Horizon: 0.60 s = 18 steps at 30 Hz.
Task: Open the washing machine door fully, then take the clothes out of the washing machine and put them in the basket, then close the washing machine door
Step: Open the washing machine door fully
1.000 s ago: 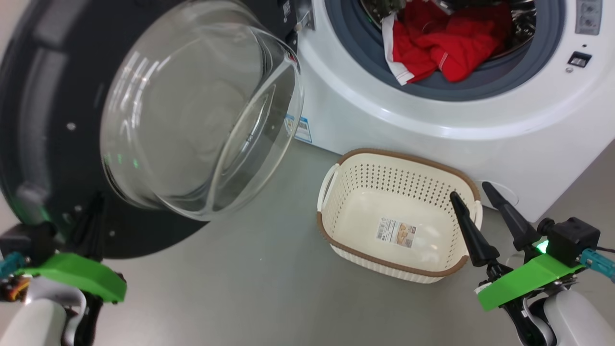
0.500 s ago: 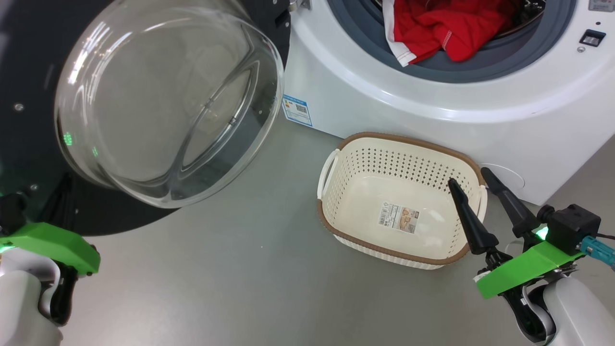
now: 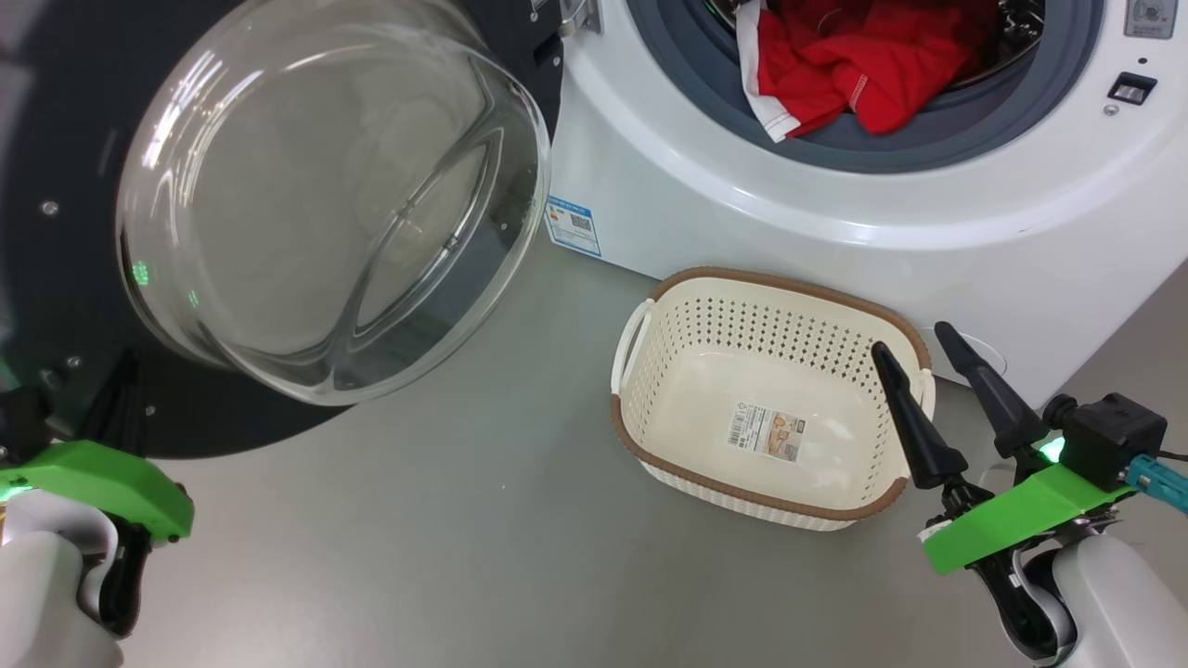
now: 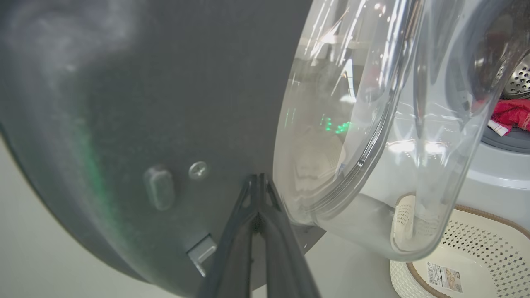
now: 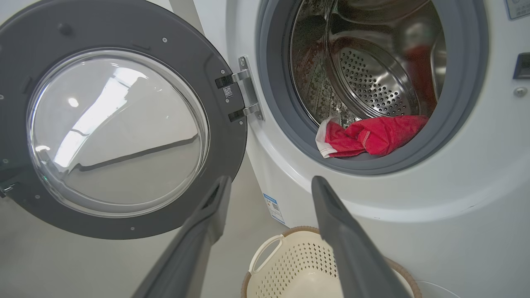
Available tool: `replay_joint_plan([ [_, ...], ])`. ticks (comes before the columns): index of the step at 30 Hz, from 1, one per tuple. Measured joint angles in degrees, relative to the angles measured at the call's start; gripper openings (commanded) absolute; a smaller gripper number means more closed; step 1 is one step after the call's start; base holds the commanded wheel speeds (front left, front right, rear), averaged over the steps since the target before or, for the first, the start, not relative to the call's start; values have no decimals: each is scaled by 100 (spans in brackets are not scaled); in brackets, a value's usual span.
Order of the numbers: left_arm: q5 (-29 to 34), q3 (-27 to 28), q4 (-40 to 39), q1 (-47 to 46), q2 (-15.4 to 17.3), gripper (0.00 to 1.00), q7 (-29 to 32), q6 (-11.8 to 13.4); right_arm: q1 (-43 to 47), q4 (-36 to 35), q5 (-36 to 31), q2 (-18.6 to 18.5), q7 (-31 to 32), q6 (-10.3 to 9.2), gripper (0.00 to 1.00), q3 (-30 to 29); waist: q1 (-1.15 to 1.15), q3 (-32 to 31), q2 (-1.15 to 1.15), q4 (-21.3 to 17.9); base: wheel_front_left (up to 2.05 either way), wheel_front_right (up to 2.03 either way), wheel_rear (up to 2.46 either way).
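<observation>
The clothes [image 3: 863,65] lie at the mouth of the drum [image 5: 372,82], up and ahead of our right pincer [image 3: 910,339], wide open and empty above the basket [image 3: 780,278]. Our left pincer [image 4: 258,194], shut empty, faces the washing machine door [image 3: 56,278].

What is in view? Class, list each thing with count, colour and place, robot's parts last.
washing machine: one, white, behind the basket.
washing machine door: one, black with clear glass bowl, swung open at left.
clothes: count unclear, red with white trim, in the drum mouth.
basket: one, cream with brown rim, on floor before the machine.
label: one, blue, low on machine's front.
left gripper: one, dark fingers shut, by the door's lower part.
right gripper: one, dark fingers apart, near basket's right end.
</observation>
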Motion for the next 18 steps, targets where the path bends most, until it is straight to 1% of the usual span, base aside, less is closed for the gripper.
replay_joint_plan([
  [8, -149, -41, -274, 104, 21, 0, -67, 0, 26, 10, 2, 20, 0, 0, 100, -92, 0, -96, 0, -41, 0, 0, 0],
  [14, -207, -26, -666, 536, 132, 0, -91, 0, 57, -20, 46, 41, 0, 0, 100, -76, 0, -221, 0, -158, 0, 0, 0],
  [18, -207, 15, -1069, 862, 146, 0, -92, 14, 75, -94, 126, 37, 0, 0, 100, -66, 0, -303, 0, -279, 0, 0, 0],
])
